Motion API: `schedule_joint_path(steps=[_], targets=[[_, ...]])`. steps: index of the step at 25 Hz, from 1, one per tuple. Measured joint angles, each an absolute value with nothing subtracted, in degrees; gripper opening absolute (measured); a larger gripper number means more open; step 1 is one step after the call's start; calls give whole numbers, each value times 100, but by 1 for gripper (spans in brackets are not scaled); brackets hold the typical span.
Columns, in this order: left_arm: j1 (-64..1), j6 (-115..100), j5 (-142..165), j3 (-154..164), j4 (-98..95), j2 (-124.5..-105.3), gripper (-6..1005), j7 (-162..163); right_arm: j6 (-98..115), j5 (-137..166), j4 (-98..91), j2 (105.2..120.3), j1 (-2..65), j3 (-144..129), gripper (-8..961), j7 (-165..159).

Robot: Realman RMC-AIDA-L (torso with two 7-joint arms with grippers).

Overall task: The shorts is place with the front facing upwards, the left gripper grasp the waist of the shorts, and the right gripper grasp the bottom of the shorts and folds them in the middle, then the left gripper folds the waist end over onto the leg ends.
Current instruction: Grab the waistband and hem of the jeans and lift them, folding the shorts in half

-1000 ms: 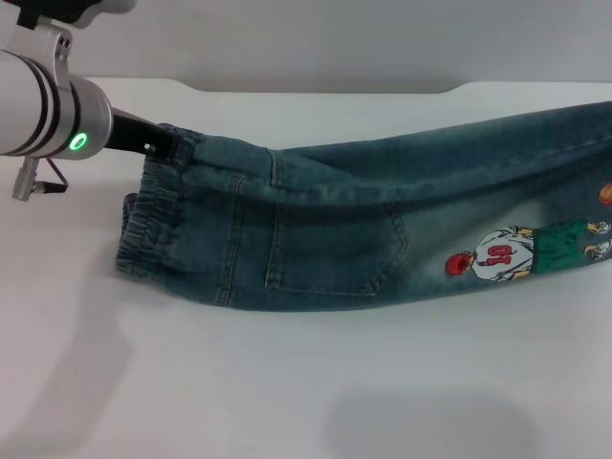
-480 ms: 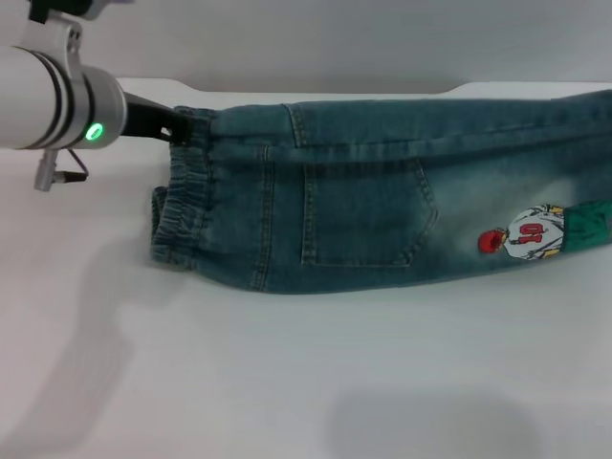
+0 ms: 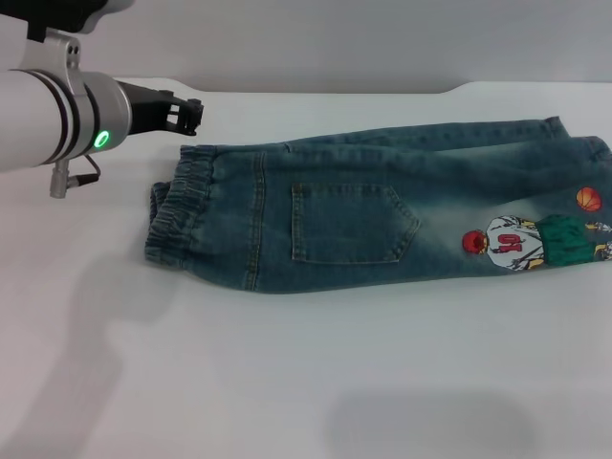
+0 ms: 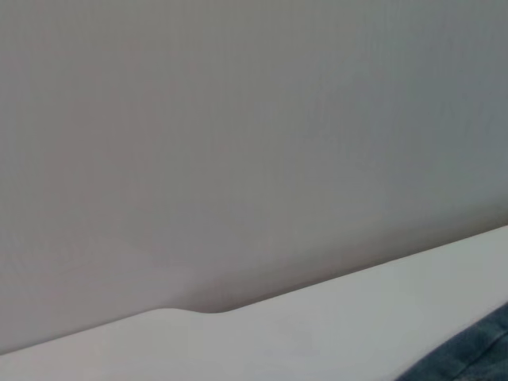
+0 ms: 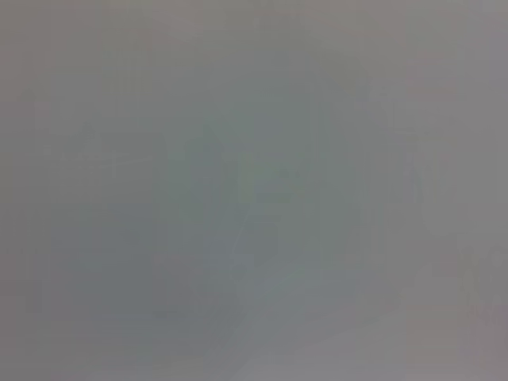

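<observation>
The blue denim shorts (image 3: 354, 220) lie flat on the white table (image 3: 287, 382), folded lengthwise. Their elastic waist (image 3: 172, 210) is at the left and the leg ends (image 3: 583, 158) at the right. A pocket faces up, and a cartoon patch (image 3: 521, 239) sits near the leg ends. My left gripper (image 3: 186, 115) hovers just beyond the far corner of the waist, barely open and apart from the cloth. A corner of denim (image 4: 476, 357) shows in the left wrist view. The right gripper is out of view; the right wrist view shows only grey.
The table's far edge (image 3: 316, 93) meets a grey wall, with a raised step at the back right (image 3: 459, 88). Bare white tabletop lies in front of the shorts and to their left.
The shorts dropped from a lifted, stretched hold to lie flat on the table. My left gripper let go of the waist corner and now stands just above and behind it.
</observation>
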State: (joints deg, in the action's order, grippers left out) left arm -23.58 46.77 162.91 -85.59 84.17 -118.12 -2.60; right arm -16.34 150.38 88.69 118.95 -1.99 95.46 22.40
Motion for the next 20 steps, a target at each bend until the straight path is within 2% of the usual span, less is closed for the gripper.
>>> schedule_joint_path(steps=[5, 7, 13, 18, 20], targets=[[-2357, 4652, 16295, -8570, 8413, -11812, 320, -259, -1486, 15053, 8797, 11895, -256, 9371, 272, 2351], [-2281, 4540, 16318, -8634, 8520, -11812, 399, -255, -1397, 15064, 8764, 11901, -291, 9268, 515, 2401], [-2162, 4421, 16335, -8633, 8600, -11804, 591, -281, -801, 15095, 8850, 11900, -526, 8883, 750, 2409], [-1930, 3884, 16344, -8535, 8635, -11803, 752, -306, 312, 15138, 8754, 11900, -656, 8274, 839, 2416], [-1862, 3786, 16342, -8507, 8638, -11803, 821, -307, 746, 15140, 8591, 11900, -655, 8049, 821, 2417]])
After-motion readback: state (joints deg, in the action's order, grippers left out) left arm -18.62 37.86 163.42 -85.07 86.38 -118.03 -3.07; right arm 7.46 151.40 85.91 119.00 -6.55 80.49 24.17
